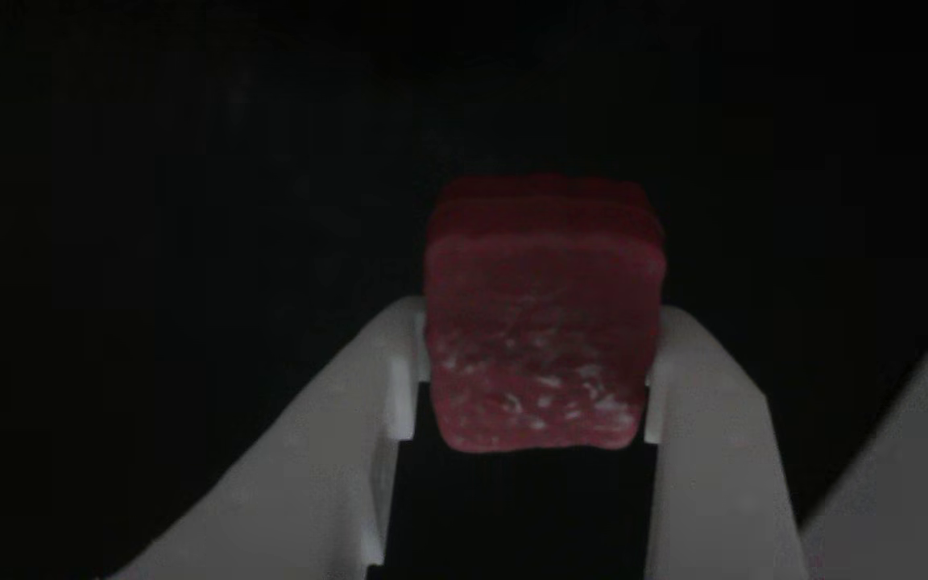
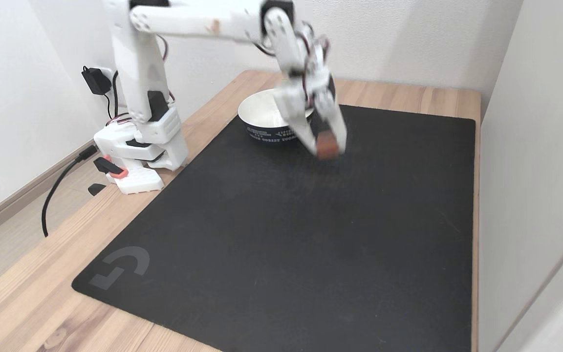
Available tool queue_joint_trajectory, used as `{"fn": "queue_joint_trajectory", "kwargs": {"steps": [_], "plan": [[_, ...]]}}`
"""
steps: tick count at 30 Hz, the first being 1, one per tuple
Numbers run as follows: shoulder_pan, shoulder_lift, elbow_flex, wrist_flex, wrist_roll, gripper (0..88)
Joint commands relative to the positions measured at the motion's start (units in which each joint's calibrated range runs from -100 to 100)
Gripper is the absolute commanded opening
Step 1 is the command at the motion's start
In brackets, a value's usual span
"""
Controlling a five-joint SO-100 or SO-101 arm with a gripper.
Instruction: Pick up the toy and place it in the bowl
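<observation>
Over the black mat [image 2: 281, 234], just to the right of the bowl [image 2: 262, 117] as the fixed view has it, the gripper [image 2: 327, 146] hangs above the surface with the toy [image 2: 327, 145] clamped between its white fingers [image 2: 306, 132]. That picture is a little blurred around the fingertips, so the toy reads as no more than a small reddish-brown block at their tips. It is clear of the mat and outside the bowl, near the bowl's right side.

From the other view, the toy [image 1: 543, 322] shows as a dark red chunk with white speckles on its lower face, pinched on its left and right sides by the two fingers [image 1: 706, 419], with dark background behind it.

The bowl sits at the far edge of the mat, beside the arm's base [image 2: 140, 151]. Its outside is dark with pale lettering and its inside is white. The part of its inside that I can see past the arm holds nothing.
</observation>
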Motion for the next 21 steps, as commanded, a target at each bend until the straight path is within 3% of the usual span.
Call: {"fn": "queue_joint_trajectory", "kwargs": {"steps": [1,14,21], "plan": [[-5.8,-8.5,4.5,-0.8,2.6,2.3],[-28.3,-28.1,31.4,-10.2,7.2,2.3],[-31.3,-30.8,38.3,-10.2,8.8,2.3]]}}
